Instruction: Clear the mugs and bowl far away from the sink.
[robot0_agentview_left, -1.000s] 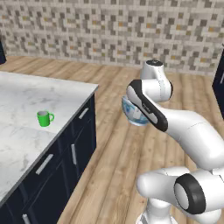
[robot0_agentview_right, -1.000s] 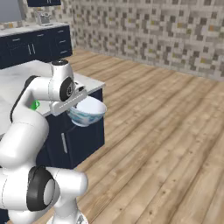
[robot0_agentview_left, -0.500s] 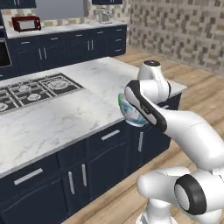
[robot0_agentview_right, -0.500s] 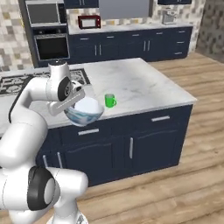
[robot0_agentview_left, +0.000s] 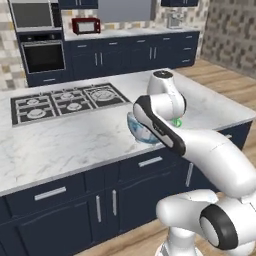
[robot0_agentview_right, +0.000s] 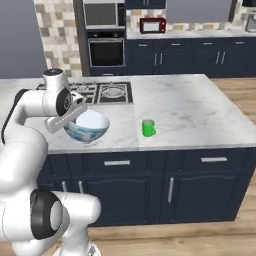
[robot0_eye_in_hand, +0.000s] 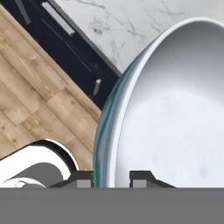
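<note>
**Bowl in hand over the island, green mug already set down**

Left base view: the bowl (robot0_agentview_left: 142, 131) hangs at the arm's wrist above the front part of the marble island counter (robot0_agentview_left: 60, 140), between the gas cooktop (robot0_agentview_left: 65, 100) and the counter's right end. It looks pale blue and glassy, with a darker blue-green band round its lower wall. A speck of the green mug (robot0_agentview_left: 177, 122) peeks out behind the forearm.

Right base view: the gripper (robot0_agentview_right: 75, 113) holds the bowl (robot0_agentview_right: 89, 127) by its rim on the robot's side, just above the counter's front edge. The bowl is wide, shallow and white inside. The green mug (robot0_agentview_right: 148, 128) stands upright on the marble, apart from the bowl to its right. By my judgement the bowl's carry is under way and its placing remains; the green mug has already been moved.

Hand view: the two fingertips (robot0_eye_in_hand: 141, 179) straddle the bowl's rim (robot0_eye_in_hand: 105, 131), one outside and one inside, clamped on it. The interior is smooth and white; the outer wall shows teal streaks. Dark cabinet fronts (robot0_eye_in_hand: 65, 48) and wooden floor (robot0_eye_in_hand: 35, 113) lie below.
</note>
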